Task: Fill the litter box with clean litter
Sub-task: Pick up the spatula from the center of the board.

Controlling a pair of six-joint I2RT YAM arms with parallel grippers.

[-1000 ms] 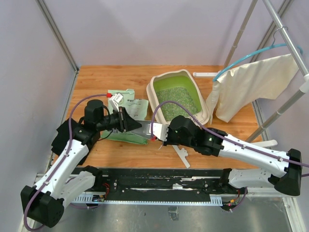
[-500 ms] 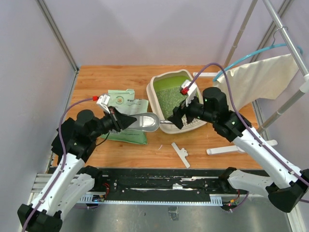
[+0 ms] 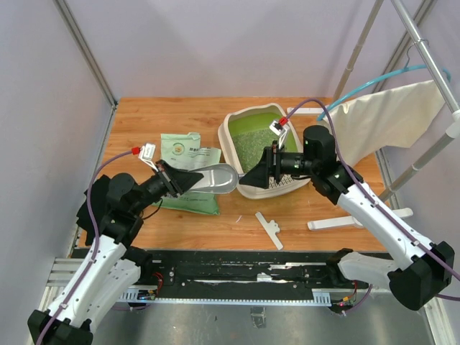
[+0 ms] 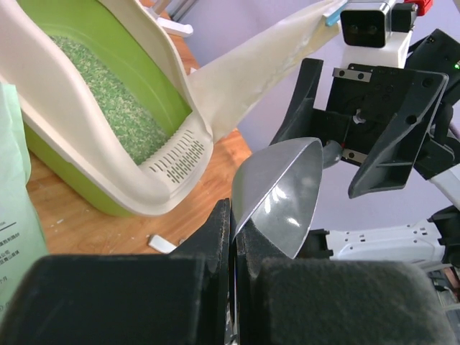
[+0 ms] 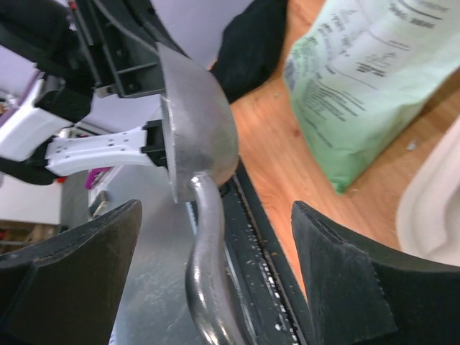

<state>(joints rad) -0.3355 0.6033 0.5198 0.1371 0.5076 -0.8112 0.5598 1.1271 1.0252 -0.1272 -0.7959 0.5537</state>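
Observation:
The cream-white litter box [image 3: 231, 141] with a green inside stands at the back middle of the table, and the clean litter [image 3: 260, 146] covers part of its floor. In the left wrist view the litter box [image 4: 108, 147] and the clean litter [image 4: 115, 108] are at upper left. My left gripper [image 3: 185, 181] [image 4: 233, 215] is shut on the rim of a silver metal scoop [image 3: 217, 180] [image 4: 282, 192], holding it above the table. My right gripper [image 3: 262, 172] [image 5: 215, 208] is open, its fingers [image 5: 68, 266] on either side of the scoop's handle [image 5: 208, 277], apart from it.
A light green printed bag [image 3: 188, 169] [image 5: 366, 86] lies flat left of the box. A cream cloth bag [image 3: 374, 129] hangs from a pole at the right. White plastic pieces [image 3: 269, 230] lie on the wood in front, and a white bar [image 3: 352, 219] lies further right.
My right gripper opened and rose beside the litter box. My left arm raised the scoop and turned it towards the right gripper.

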